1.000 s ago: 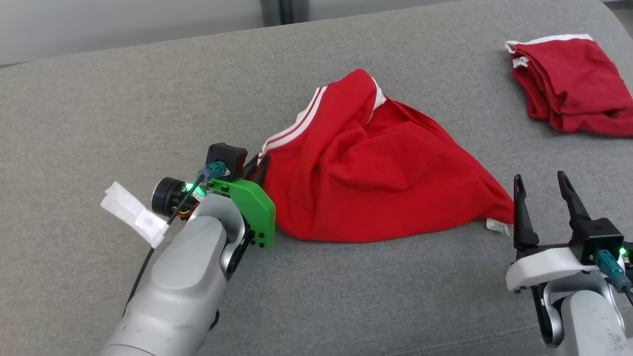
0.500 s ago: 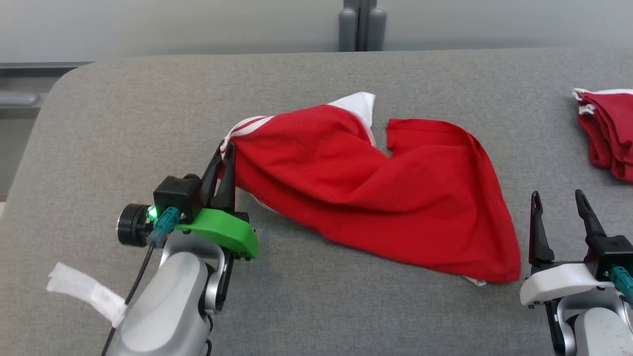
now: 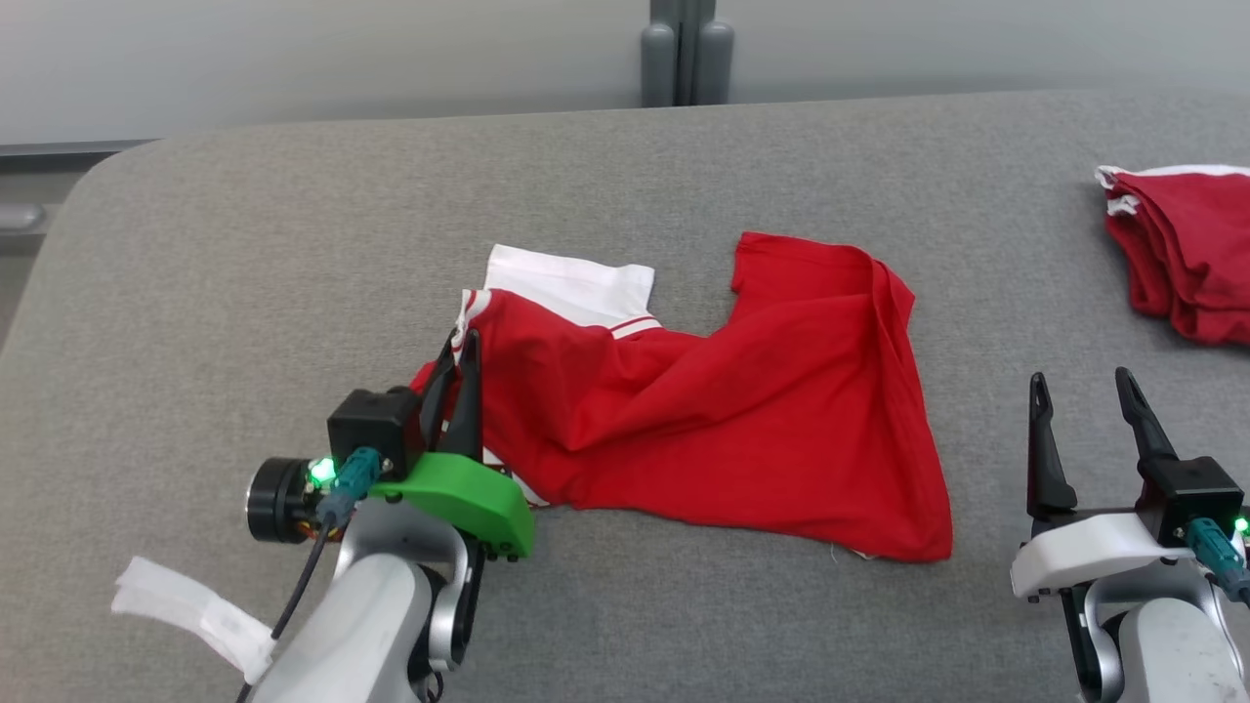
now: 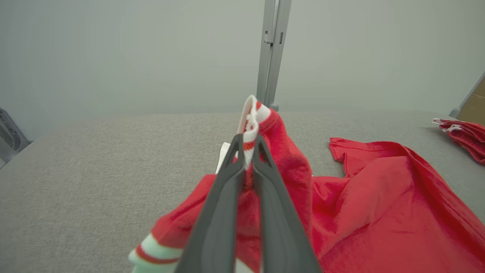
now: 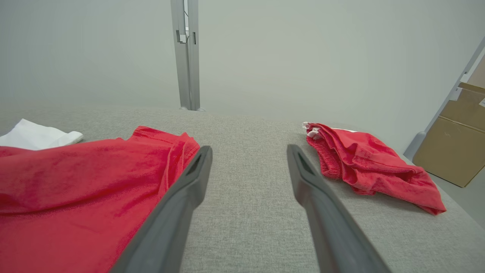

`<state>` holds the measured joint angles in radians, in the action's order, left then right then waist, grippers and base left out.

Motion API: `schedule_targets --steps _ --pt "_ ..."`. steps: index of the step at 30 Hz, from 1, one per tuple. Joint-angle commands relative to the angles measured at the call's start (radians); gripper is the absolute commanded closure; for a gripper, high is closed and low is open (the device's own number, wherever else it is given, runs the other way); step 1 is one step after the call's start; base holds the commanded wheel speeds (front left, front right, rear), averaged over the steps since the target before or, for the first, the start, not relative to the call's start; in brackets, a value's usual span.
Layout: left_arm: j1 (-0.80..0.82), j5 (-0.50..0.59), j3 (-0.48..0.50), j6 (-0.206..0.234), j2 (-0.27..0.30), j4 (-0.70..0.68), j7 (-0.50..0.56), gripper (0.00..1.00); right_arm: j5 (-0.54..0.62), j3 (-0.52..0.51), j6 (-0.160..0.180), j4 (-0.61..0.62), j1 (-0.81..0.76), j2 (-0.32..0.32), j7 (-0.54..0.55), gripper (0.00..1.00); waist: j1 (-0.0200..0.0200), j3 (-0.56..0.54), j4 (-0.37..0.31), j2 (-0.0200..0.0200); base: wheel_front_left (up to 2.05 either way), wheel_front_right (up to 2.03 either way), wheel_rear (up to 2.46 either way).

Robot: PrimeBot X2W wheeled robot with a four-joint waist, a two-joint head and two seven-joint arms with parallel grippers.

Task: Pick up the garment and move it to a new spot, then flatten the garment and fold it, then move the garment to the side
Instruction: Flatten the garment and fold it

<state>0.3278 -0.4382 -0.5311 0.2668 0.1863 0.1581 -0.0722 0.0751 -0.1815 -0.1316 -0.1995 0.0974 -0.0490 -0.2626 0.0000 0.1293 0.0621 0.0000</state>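
**A:** Where is there room on the grey fabric surface [image 3: 293,225]?

**B:** Taking 12 o'clock as the far edge, it lies bare from 9 round to 12. A bare strip also runs along the near edge at 6 o'clock.

**A:** What blocks the middle?

**B:** The rumpled red garment with white striped trim [image 3: 781,420], spread across the centre. The left claw [image 3: 461,337] is clamped on its striped edge at 8 o'clock and blocks that corner.

**A:** And the right side?

**B:** The right claw [image 3: 1079,376], jaws wide, stands at 4 o'clock over bare cloth. A bare lane runs ahead of it, between the garment and the folded red pile of cloth [image 3: 1187,254] at 2 o'clock. A grey upright post [image 3: 684,54] stands behind the far edge at 12.
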Motion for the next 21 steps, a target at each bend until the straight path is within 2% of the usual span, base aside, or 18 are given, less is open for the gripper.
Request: schedule_targets --steps 1,7,8,13,20,21 --pt "0.047 -0.004 0.01 -0.011 -0.002 0.043 -0.012 1.0 0.003 0.005 0.002 -0.001 0.02 -0.003 -0.003 0.0 0.0 0.048 -0.061 0.0 0.0 0.0 0.0" --pt "0.202 -0.022 0.058 -0.027 -0.035 0.278 -0.067 1.0 0.009 0.02 0.002 0.01 0.052 -0.002 -0.003 0.0 0.0 0.124 -0.125 0.0 0.0 0.0 0.0" --pt "0.262 -0.034 0.077 -0.033 -0.044 0.361 -0.089 1.0 0.005 0.029 0.002 0.015 0.063 -0.002 -0.003 0.0 0.0 0.15 -0.141 0.0 0.0 0.0 0.0" --pt "0.384 -0.049 0.121 -0.043 -0.056 0.562 -0.145 1.0 -0.007 0.055 0.002 0.018 0.092 -0.002 -0.003 0.0 0.0 0.199 -0.174 0.0 0.0 0.0 0.0" --pt "0.454 -0.062 0.165 -0.07 -0.067 0.714 -0.189 1.0 -0.025 0.071 0.002 0.01 0.098 -0.003 -0.003 0.0 0.0 0.208 -0.177 0.0 0.0 0.0 0.0" --pt "0.457 -0.062 0.172 -0.077 -0.064 0.721 -0.193 0.97 -0.025 0.068 0.002 0.008 0.095 -0.002 -0.003 0.0 0.0 0.204 -0.171 0.0 0.0 0.0 0.0"
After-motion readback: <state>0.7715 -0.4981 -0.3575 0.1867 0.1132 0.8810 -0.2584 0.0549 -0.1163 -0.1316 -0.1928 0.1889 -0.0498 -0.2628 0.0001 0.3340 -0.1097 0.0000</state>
